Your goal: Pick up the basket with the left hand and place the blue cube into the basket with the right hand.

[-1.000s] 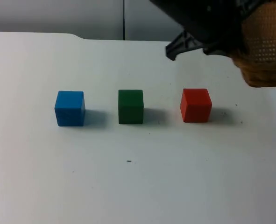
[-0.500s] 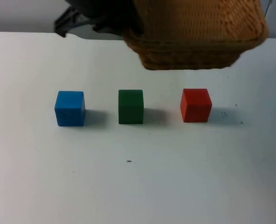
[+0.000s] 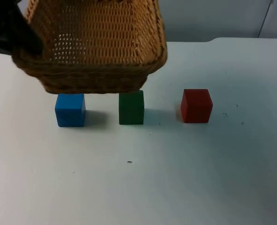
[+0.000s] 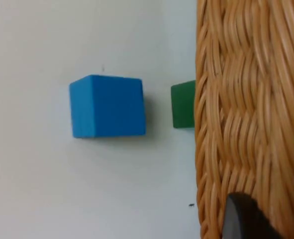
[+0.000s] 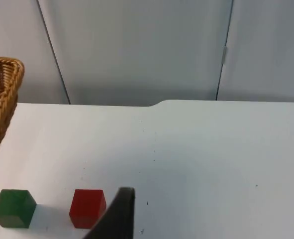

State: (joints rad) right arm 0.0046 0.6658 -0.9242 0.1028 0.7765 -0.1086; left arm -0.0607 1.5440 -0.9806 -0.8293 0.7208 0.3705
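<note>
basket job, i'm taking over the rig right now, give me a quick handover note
Left gripper: holds the wicker basket by its rim, lifted over the table's back left, above and behind the blue cube and green cube.
Right gripper: waiting, raised over the table's right side, holding nothing, with the red cube and green cube ahead of it.
Blue cube: on the table, left end of the blue, green, red row, untouched.
Done: basket picked up.
Left: right gripper picks up the blue cube and places it in the basket.
</note>
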